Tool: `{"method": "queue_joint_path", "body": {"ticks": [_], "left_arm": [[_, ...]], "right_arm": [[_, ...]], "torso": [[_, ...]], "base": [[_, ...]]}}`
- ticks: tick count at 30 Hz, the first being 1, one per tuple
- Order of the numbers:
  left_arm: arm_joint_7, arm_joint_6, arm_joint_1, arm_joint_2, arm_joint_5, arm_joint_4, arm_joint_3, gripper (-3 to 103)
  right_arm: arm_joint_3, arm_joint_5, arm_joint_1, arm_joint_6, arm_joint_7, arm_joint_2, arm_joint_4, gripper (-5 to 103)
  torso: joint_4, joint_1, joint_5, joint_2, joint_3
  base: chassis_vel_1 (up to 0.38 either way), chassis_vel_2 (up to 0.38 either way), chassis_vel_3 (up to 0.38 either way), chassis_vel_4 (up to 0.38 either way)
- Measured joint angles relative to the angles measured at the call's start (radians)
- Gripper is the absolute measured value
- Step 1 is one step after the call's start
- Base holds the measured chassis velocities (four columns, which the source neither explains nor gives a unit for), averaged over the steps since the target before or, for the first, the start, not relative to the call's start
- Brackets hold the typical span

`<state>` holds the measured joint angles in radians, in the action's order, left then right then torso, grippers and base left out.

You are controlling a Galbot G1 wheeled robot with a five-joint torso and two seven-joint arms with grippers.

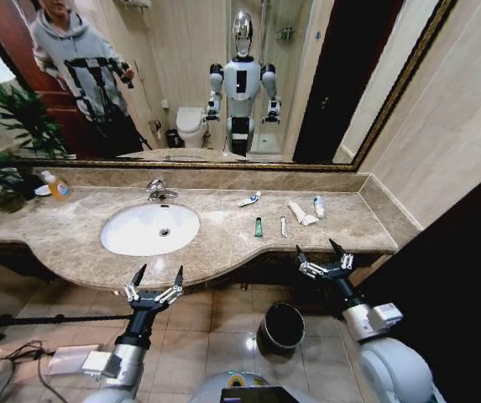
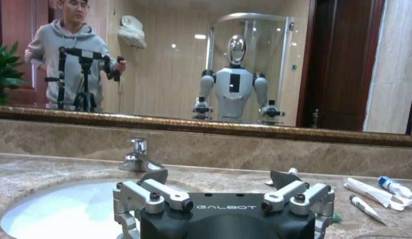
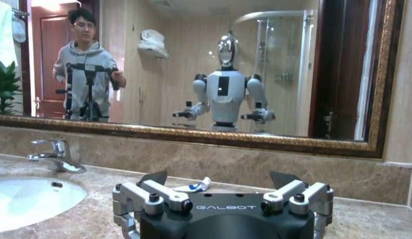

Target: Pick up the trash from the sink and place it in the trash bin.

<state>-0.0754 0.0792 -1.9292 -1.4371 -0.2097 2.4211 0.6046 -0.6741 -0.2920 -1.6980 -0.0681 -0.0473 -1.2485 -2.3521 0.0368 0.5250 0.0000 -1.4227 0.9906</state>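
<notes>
Both your grippers hang released and empty at the counter's front edge: left gripper [image 1: 155,282] just ahead of the sink [image 1: 114,243], right gripper [image 1: 324,259] farther along, jaws spread wide as if staged for a first reach. The trash lies on the marble beyond the right jaws, not in the basin: a tiny green bottle [image 1: 258,227], a thin white stick [image 1: 283,227], a crumpled wrapper [image 1: 300,213], and two blue-ended tubes [image 1: 248,200] and [image 1: 319,206] nearer the mirror. The trash bin [image 1: 282,327] sits on the floor below and between both jaws, likely so either arm can drop into it.
</notes>
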Motion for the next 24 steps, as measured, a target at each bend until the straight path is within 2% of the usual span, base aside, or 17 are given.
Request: {"method": "queue_joint_path", "body": {"ticks": [24], "left_arm": [[0.000,0.000,0.000,0.000,0.000,0.000,0.000,100]], "right_arm": [[0.009,-0.057,0.159,-0.028,0.005,0.072,0.108,100]], "torso": [[0.0000,0.000,0.0000,0.000,0.000]], "base": [[0.000,0.000,0.000,0.000]]}}
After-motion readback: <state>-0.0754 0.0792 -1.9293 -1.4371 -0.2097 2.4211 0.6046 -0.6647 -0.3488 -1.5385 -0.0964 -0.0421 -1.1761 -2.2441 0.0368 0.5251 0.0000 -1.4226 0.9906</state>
